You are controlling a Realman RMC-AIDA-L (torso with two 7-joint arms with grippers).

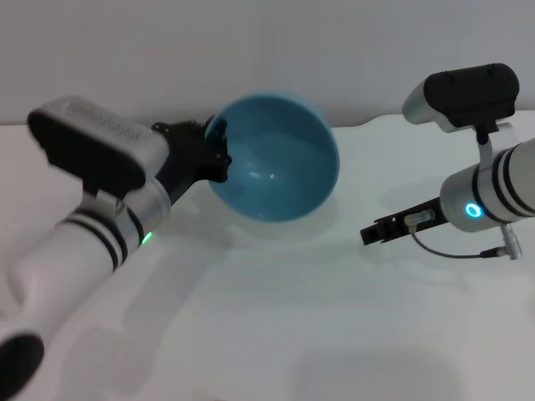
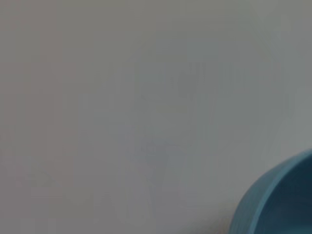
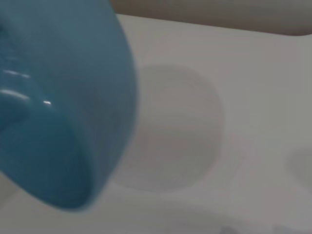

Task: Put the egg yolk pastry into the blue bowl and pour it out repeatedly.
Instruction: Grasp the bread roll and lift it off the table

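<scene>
The glossy light-blue bowl [image 1: 276, 159] is lifted off the white table and tipped, its opening facing toward me, and its inside looks empty. My left gripper [image 1: 219, 154] is shut on the bowl's left rim. In the left wrist view only an edge of the bowl [image 2: 282, 200] shows. The right wrist view has the tilted bowl [image 3: 63, 107] close up, with its round shadow on the table beneath. My right gripper [image 1: 372, 231] hovers low to the right of the bowl, pointing toward it and apart from it. The egg yolk pastry is out of view.
The white table [image 1: 292, 334] stretches in front of the bowl, with a plain pale wall behind it. A thin grey cable [image 1: 468, 253] loops under the right wrist.
</scene>
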